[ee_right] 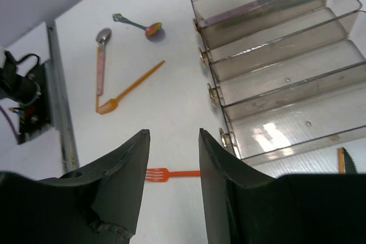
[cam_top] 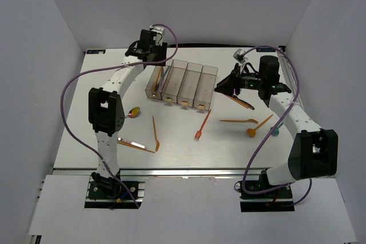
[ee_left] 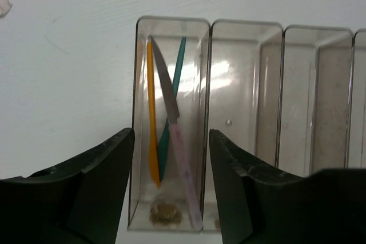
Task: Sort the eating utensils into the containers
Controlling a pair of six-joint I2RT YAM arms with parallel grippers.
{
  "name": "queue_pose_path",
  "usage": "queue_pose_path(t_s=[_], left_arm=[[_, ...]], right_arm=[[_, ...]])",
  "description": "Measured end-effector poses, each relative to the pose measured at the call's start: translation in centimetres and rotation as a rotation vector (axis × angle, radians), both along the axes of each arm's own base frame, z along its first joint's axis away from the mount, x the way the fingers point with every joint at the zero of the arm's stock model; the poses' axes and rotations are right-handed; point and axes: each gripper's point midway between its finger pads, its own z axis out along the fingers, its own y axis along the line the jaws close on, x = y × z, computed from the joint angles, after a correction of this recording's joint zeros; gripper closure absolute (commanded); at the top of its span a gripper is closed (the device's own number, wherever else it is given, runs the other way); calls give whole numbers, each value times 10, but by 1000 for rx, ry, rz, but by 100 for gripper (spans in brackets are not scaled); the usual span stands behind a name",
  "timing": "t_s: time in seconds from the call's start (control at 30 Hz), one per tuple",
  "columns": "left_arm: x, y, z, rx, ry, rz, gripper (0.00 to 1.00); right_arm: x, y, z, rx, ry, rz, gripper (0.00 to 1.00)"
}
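Top view, left to right. Iridescent spoon lies on the table at 7 o'clock of the containers. Pink-handled spoon lies roughly 9–3 with its bowl at the 9 end, handle end touching or just beside the head of the orange fork. That fork runs about 12–6 with its tines at 6. Left gripper hangs over the leftmost bin with its fingers spread wide either side of it, holding nothing. The four joined bins run roughly 12–6, leaning slightly toward 1, with small brass-yellow tags on the 6 ends; any writing is too small to read. The leftmost bin holds three knives lengthwise. The orange knife lies along the left wall. The teal knife and the grey-bladed knife cross each other; the grey blade tip points to 12 and its pink handle reaches the tag end. The other three bins show no utensils. Red fork lies at 6 of the rightmost bin, axis 1–7, tines at 7. Right gripper hovers just right of the bins, fingers parted, nothing between them. Serrated orange knife lies partly under it, axis about 10–4. Orange spoon lies 9–3. Second orange spoon runs 1–7, bowl at 7. A teal utensil is mostly hidden by the right arm.
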Motion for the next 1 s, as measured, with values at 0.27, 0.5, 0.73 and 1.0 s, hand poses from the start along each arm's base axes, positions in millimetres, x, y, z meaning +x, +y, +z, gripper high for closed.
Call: queue_pose_path(t_s=[0.27,0.5,0.73,1.0], left_arm=[[-113,32,43,-113,-26,44,2],[-225,63,105,-290,-286,62,2],[-260,64,74,-343,-277,28,2],[-276,51,61,-380,-237,-53,2]], right_arm=[[12,-23,-13,-180,-163,-90,53],[28,-52,-15,-357,-307,-207,49],[8,-75,-55,-547,-416,-150,45],[-6,-99,-109,-733,-406,-78,45]])
